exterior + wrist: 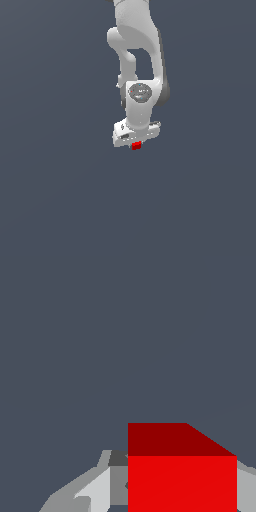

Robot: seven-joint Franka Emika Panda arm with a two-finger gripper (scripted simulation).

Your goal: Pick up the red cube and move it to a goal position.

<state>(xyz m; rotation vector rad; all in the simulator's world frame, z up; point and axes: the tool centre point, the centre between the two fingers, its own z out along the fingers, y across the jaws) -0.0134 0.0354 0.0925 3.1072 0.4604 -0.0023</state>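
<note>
I saw the red cube [136,145] sitting directly under the white gripper [136,144], its small bright face poking out just below the hand's lower edge in the exterior view. Only part of it showed there; the rest was hidden behind the hand's body. It looked tiny beside the hand.

From the wrist view the red cube [182,476] filled much of the frame, with a bright front face and a darker red face above it running back at a slant. A pale grey finger [97,491] stood touching the cube on one side, and a sliver of grey showed at the cube's other side by the frame's edge. So I read the fingers as clamped onto the cube, one on each flank, with the cube held between them.

In the exterior view I could not make out the fingers themselves, since the wide white hand covered them. The hand sat slightly tilted, its side toward the exterior view's left a little lower than the other. Above it rose the white arm [135,45], with a round grey joint cap [139,92] facing the camera and a darker band along the side toward the exterior view's right.

All around lay a flat slate-grey background [50,175], uniform in both views. I could not tell whether the cube rested on a surface or hung clear of it.
</note>
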